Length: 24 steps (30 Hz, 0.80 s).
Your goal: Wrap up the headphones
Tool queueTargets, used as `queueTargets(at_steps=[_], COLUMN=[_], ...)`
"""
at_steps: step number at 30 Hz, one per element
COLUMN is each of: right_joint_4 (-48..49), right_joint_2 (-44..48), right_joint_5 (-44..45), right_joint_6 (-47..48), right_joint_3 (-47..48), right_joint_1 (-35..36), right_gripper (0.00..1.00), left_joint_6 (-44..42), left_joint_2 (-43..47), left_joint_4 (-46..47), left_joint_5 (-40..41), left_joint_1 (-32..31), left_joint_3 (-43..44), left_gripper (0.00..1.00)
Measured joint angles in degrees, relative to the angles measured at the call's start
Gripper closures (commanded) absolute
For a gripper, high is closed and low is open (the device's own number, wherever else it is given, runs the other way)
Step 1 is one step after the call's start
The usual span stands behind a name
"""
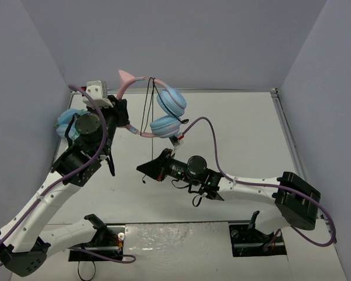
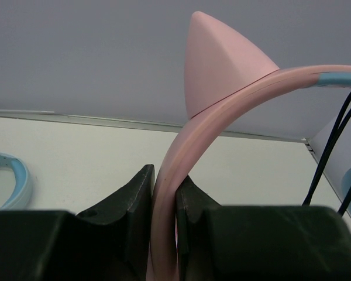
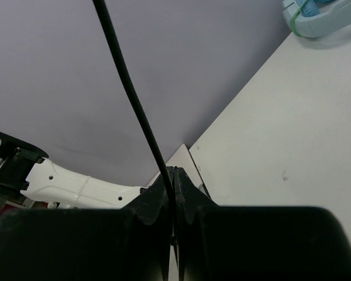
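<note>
Hanging clear of the table [image 1: 240,134] at its rear-left, the headphones [image 1: 164,111] are carried by the left gripper [image 2: 165,181], whose jaws are closed almost fully onto the pink headband [image 2: 234,93], one finger pressed to each side of the band just below the cat ear [image 2: 219,64]. From that clamp the band's long arc rises and sweeps toward the robot's right, ending at the two light blue ear cups [image 1: 171,100], which sit one above the other in the top view. The right gripper [image 3: 173,175] is pinched tight on the thin black cable [image 3: 134,99], which leaves the jaws and climbs straight away from them; from above, dark strands drape over the crown of the band and hang beside the cups. So the held cable lies nearer the arm bases than the cups, with the band's arc crossing behind it. The right arm is the nearer one to the loose run, and the winding looks to depend on it carrying that line round the band or cups while the left holds firm. A separate all-blue loop [image 1: 64,124] lies by the left wall, apart from this.
</note>
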State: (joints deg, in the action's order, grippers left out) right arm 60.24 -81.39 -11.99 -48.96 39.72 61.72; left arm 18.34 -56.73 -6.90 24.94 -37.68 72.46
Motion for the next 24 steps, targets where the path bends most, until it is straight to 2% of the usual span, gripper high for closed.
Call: queueTargets(at_steps=[16, 24], right_joint_4=[1.8, -2.5], right_joint_2=[-1.3, -1.9], right_joint_5=[2.0, 4.0], right_joint_6=[-0.7, -0.1], right_joint_3=[0.0, 1.4], right_joint_1=[3.8, 5.2], right_gripper=[1.0, 1.0], left_joint_6=[-6.2, -10.3], left_joint_2=[-4.9, -8.8], left_joint_4=[2.4, 2.5], left_joint_5=[6.5, 9.4], left_joint_1=[-0.1, -0.3], left_joint_3=[-0.1, -0.2], left_gripper=[1.0, 1.0])
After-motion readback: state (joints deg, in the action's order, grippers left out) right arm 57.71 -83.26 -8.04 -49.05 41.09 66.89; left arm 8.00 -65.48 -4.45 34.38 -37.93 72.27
